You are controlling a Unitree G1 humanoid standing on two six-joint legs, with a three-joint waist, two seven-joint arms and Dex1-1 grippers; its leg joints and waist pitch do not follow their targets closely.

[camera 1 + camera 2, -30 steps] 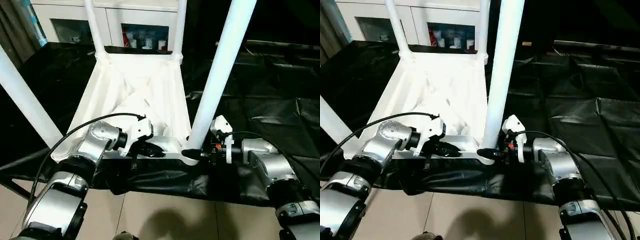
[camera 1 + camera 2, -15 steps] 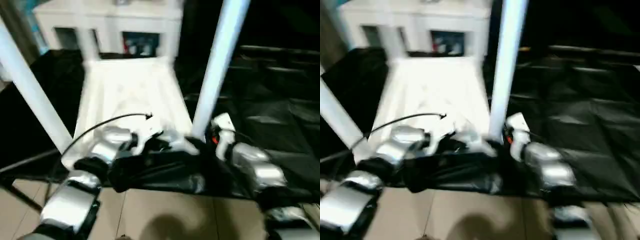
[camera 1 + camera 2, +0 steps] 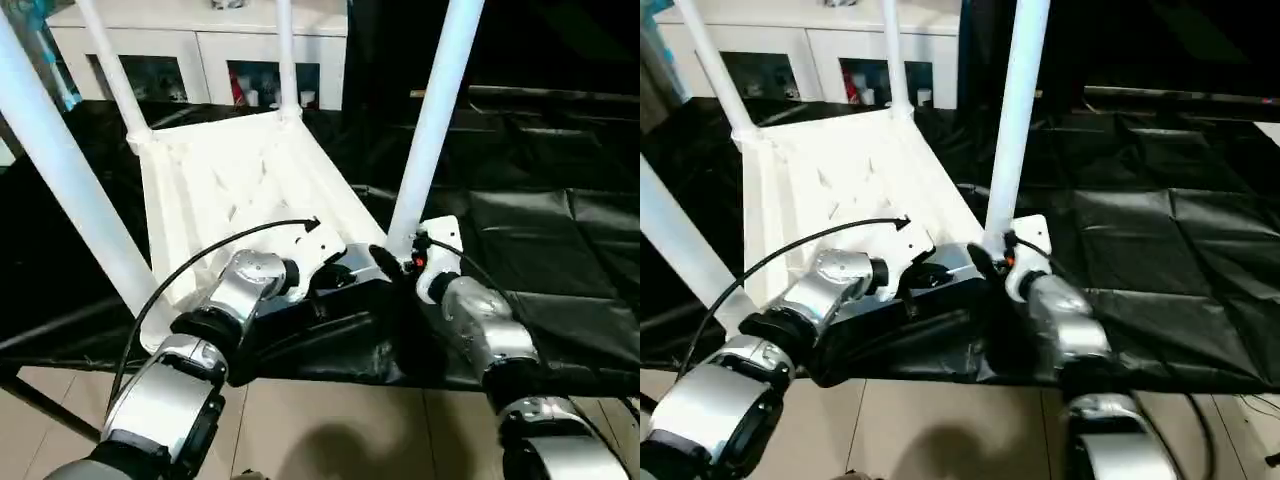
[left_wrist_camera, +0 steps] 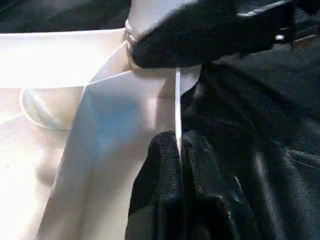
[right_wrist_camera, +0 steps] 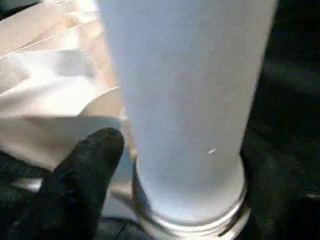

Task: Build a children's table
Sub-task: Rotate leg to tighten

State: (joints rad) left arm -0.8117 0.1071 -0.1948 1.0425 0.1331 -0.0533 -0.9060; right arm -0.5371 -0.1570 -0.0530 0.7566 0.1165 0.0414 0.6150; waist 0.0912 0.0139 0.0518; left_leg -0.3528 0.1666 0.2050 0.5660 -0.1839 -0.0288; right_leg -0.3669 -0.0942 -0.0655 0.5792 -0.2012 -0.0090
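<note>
The children's table (image 3: 230,180) lies upside down on the black-draped work table, its ribbed underside facing up. Its white legs stand upright: near right leg (image 3: 435,110), near left leg (image 3: 60,170), and two far legs (image 3: 110,60) (image 3: 285,55). My left gripper (image 4: 179,145) is shut on the thin rim of the table top's near edge, close to the near right corner (image 3: 340,282). My right gripper (image 3: 395,258) stands open astride the base of the near right leg (image 5: 190,100). One black finger (image 5: 85,175) sits beside the leg's collar.
The black cloth of the work table (image 3: 540,230) spreads to the right and behind. Its front edge runs just under my forearms, with tiled floor (image 3: 330,430) below. A white cabinet (image 3: 200,30) with glass doors stands at the back. A black cable (image 3: 200,255) loops over my left forearm.
The camera has shifted. The table top now lies turned against the work table's front edge, with its far legs further left. Both grippers remain at the near right corner.
</note>
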